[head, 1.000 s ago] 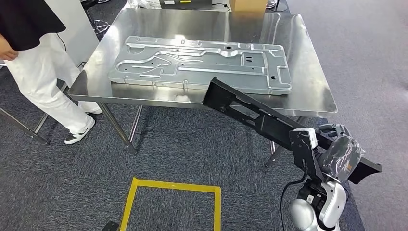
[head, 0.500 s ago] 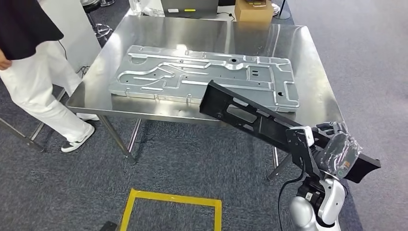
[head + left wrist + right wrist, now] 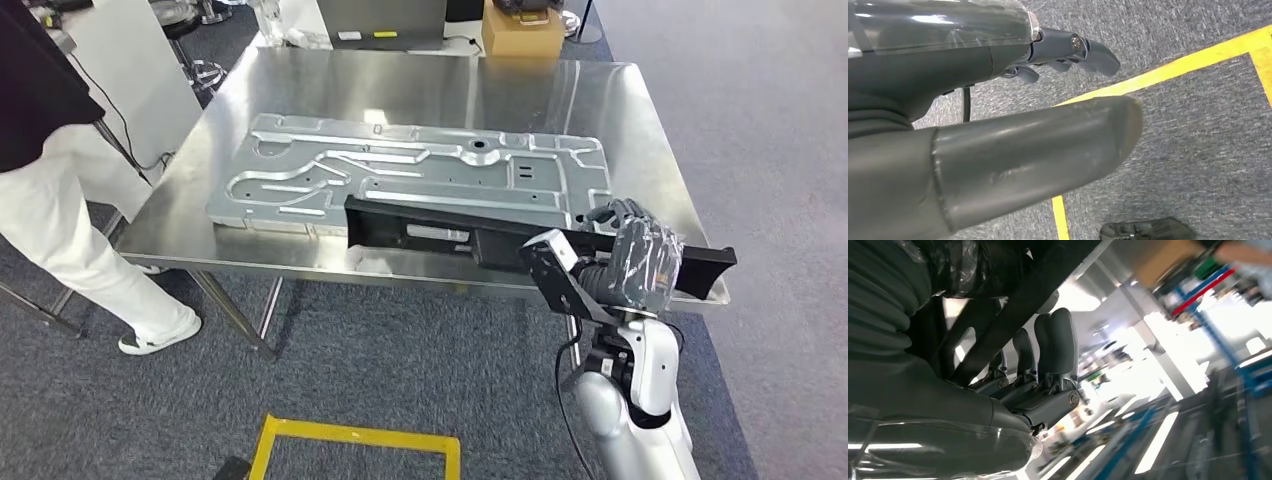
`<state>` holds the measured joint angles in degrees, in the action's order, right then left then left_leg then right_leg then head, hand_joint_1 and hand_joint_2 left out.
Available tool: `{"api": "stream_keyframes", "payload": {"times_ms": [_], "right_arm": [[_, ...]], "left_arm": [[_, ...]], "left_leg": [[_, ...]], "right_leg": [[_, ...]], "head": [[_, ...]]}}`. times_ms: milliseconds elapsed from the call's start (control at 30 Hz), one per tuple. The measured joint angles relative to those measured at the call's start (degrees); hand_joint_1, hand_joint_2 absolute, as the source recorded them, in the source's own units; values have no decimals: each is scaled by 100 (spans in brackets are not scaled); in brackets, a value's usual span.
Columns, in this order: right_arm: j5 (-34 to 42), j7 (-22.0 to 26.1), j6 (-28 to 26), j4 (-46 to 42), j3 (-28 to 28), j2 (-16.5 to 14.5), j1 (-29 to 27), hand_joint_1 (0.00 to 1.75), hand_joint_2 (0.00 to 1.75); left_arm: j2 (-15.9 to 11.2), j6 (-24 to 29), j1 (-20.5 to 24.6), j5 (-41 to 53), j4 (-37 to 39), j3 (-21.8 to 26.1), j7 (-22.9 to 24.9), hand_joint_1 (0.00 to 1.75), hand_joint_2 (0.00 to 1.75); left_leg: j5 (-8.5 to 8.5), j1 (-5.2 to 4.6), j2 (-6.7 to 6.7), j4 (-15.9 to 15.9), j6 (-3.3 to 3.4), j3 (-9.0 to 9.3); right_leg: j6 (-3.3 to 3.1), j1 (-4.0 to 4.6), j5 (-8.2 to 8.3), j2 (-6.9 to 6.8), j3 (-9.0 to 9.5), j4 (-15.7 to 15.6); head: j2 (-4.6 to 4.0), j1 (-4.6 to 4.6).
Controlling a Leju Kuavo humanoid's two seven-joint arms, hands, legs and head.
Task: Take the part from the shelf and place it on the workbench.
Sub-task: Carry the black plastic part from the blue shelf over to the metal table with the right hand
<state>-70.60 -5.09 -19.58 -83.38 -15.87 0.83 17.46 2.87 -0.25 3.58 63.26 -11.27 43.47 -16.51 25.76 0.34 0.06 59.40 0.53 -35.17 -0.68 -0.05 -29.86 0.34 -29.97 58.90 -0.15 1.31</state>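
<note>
My right hand (image 3: 632,268) holds the long part (image 3: 450,228) across the workbench's (image 3: 440,85) near edge; behind it lies a metal panel (image 3: 400,170). A box (image 3: 520,30) sits at the far edge; a person (image 3: 60,200) stands left.

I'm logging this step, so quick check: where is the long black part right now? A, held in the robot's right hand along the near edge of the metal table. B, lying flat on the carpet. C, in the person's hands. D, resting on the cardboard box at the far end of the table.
A: the head view shows the right hand gripping the long black part near one end, stretched along the metal table's near edge beside the grey stamped panel.
</note>
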Motion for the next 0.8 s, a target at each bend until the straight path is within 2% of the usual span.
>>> {"api": "stream_keyframes", "payload": {"times_ms": [67, 133, 167, 233, 267, 300, 333, 367, 400, 433, 467, 533, 600, 633, 667, 733, 767, 800], "right_arm": [[-39, -26, 113, 2, -150, 39, 98, 129, 175], [-75, -50, 215, -3, -268, 125, 200, 129, 175], [-88, -58, 256, -4, -320, 174, 248, 129, 175], [-111, -62, 316, -3, -400, 259, 304, 129, 175], [-123, -64, 343, -2, -436, 298, 311, 129, 175], [-134, -65, 367, 0, -466, 336, 311, 129, 175], [-147, -65, 388, 1, -492, 374, 315, 129, 175], [-161, -64, 402, 2, -515, 411, 326, 129, 175], [-174, -63, 408, 2, -533, 444, 344, 129, 175], [-190, -61, 411, 4, -549, 474, 366, 129, 175], [-209, -59, 412, 8, -567, 496, 390, 129, 175], [-253, -59, 410, 15, -598, 526, 421, 129, 175], [-294, -69, 401, 17, -614, 556, 434, 129, 175], [-309, -76, 395, 19, -617, 571, 447, 129, 175], [-321, -82, 387, 19, -617, 583, 461, 129, 175], [-331, -99, 370, 20, -617, 593, 478, 129, 175], [-334, -109, 360, 21, -616, 600, 472, 129, 175], [-340, -124, 348, 22, -613, 609, 462, 129, 175]], "left_arm": [[1, -4, -10, 11, -1, 1, 1, 0, 0], [1, -6, -11, 30, -1, 4, -5, 0, 0], [1, -8, -5, 38, -1, 10, -10, 0, 0], [1, -9, -1, 48, -1, 38, -22, 0, 0], [1, -10, -4, 50, -1, 57, -28, 0, 0], [1, -11, -8, 51, -1, 72, -37, 0, 0], [1, -11, -11, 51, -1, 83, -45, 0, 0], [1, -12, -13, 52, -1, 89, -54, 0, 0], [4, -12, -15, 52, 0, 91, -61, 0, 0], [13, -12, -13, 54, 1, 92, -66, 0, 0], [21, -13, -8, 56, 1, 95, -70, 0, 0], [33, -13, -5, 61, 2, 102, -72, 0, 0], [27, -11, -12, 65, 2, 113, -73, 0, 0], [26, -10, -13, 66, 2, 117, -74, 0, 0], [22, -10, -8, 67, 2, 124, -75, 0, 0], [10, -10, -1, 67, 2, 140, -78, 0, 0], [4, -10, -4, 67, 2, 152, -77, 0, 0], [-1, -10, -12, 67, 2, 168, -77, 0, 0]], "left_leg": [[-20, 3, -13, -28, 77, 31], [-12, 24, -29, -62, 136, 86], [2, 33, -34, -76, 163, 114], [48, 29, -38, -79, 206, 151], [76, 25, -42, -79, 216, 177], [106, 19, -48, -79, 220, 212], [138, 9, -55, -79, 220, 258], [174, -5, -61, -80, 218, 315], [211, -13, -65, -86, 217, 360], [241, -24, -68, -92, 207, 401], [269, -23, -66, -103, 186, 423], [256, -23, -59, -89, 119, 466], [259, -30, -51, -25, 52, 504], [324, -28, -50, 77, 24, 476], [445, -21, -49, 272, 2, 383], [738, 18, -46, 889, -60, 10], [818, 40, -45, 1161, -96, -193], [807, 62, -43, 1289, -127, -334]], "right_leg": [[59, 7, -19, -6, -1, 24], [114, -4, -87, -11, -121, 284], [144, -16, -192, -13, -285, 569], [195, -29, -479, -15, -742, 1284], [204, -32, -557, -16, -949, 1545], [197, -31, -518, -16, -1072, 1628], [177, -22, -356, -16, -1090, 1507], [133, -6, -90, -17, -1007, 1189], [66, 22, 188, -21, -874, 786], [-5, 56, 331, -27, -753, 456], [-71, 89, 391, -25, -661, 211], [-173, 133, 351, -19, -585, 31], [-225, 97, 450, -23, -444, -109], [-235, 69, 468, -30, -365, -156], [-236, 40, 479, -36, -301, -194], [-235, 22, 450, -39, -259, -212], [-224, 13, 424, -35, -250, -203], [-206, 1, 393, -29, -238, -190]], "head": [[0, 0], [0, 0], [0, 1], [0, 2], [0, 2], [0, 2], [0, 2], [0, 2], [0, 2], [0, -3], [0, -5], [0, -13], [0, -11], [0, -12], [0, -13], [0, -18], [0, -20], [0, -19]]}}
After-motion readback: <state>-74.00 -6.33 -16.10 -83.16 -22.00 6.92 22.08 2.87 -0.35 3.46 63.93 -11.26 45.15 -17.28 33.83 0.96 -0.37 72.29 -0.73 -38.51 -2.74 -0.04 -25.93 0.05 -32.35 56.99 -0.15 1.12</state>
